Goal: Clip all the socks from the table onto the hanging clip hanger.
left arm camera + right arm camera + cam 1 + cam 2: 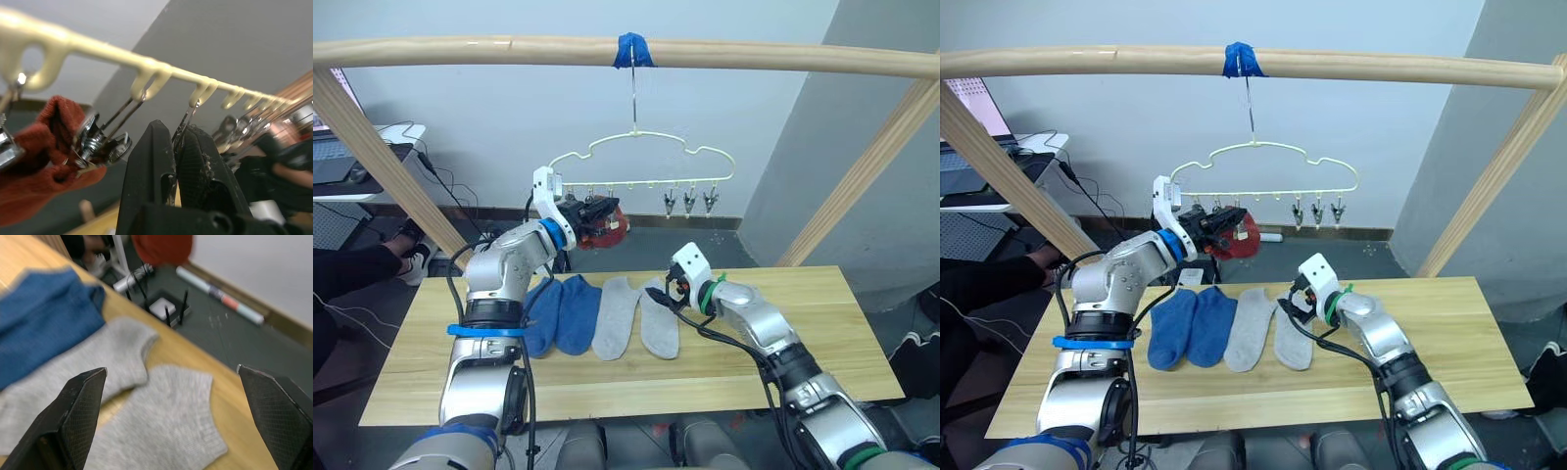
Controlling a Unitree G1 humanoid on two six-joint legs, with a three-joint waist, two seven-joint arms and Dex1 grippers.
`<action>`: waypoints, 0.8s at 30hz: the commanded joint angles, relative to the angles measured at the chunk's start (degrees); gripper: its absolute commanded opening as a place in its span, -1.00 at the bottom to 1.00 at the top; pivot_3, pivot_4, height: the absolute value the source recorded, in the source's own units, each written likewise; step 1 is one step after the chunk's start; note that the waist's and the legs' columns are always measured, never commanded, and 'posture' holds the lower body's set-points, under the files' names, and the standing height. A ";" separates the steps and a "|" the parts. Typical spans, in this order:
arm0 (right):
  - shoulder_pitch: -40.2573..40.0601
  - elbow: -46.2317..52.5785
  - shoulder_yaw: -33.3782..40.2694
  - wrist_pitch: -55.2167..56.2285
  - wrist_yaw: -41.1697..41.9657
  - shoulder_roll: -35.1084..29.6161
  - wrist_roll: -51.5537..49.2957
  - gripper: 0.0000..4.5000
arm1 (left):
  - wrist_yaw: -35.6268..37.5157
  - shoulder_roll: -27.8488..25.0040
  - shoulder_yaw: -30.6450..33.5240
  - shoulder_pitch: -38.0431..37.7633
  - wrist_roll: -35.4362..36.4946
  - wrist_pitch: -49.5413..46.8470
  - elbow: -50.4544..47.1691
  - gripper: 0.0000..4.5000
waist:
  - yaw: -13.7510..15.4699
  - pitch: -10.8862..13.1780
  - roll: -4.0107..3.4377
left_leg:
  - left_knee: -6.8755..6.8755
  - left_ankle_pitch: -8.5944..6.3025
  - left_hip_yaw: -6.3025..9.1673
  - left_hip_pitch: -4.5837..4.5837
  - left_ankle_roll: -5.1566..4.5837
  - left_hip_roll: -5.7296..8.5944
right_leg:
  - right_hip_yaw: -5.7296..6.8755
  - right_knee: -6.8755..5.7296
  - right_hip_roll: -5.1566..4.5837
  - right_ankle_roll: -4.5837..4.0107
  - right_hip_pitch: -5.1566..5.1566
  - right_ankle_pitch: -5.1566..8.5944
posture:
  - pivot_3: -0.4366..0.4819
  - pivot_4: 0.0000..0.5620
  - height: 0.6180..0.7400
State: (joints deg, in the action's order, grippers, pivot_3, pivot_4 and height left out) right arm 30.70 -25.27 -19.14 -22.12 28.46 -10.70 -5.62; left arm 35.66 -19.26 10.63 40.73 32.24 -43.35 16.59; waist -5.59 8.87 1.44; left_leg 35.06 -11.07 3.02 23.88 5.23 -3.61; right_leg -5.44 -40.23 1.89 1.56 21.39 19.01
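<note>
Up at the clip hanger [641, 162], the left gripper [177, 147] had its fingers pinched tight on one metal clip [183, 125], right beside the rust red socks [606, 227] already hanging at the hanger's left end. Down on the table [803, 333], two blue socks [558, 311] and two light grey socks [634, 315] lay side by side, blue on the left. The right gripper [171, 396] hovered just over the rightmost grey one, fingers spread wide, holding nothing.
</note>
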 commanded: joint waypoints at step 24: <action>-7.54 9.04 2.83 5.05 5.59 -0.73 5.94 -0.99 | -19.92 3.99 20.96 6.37 22.87 -32.60 2.09 -0.92 | 0.84 0.01 0.02 | 0.24 0.01 0.05 -0.11 0.03 0.04 | -0.01 -0.59 -0.01 0.04 0.03 0.02 | -0.09 -0.54 1.00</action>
State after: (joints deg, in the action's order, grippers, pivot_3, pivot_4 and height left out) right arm 23.67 -22.31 -17.73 -16.11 32.85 -11.33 2.46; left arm 15.71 -15.08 31.72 46.39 54.06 -75.80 19.77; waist -4.75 8.88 1.45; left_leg 35.30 -11.06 3.07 23.76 5.26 -3.57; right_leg -5.45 -40.82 1.88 1.60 21.41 19.04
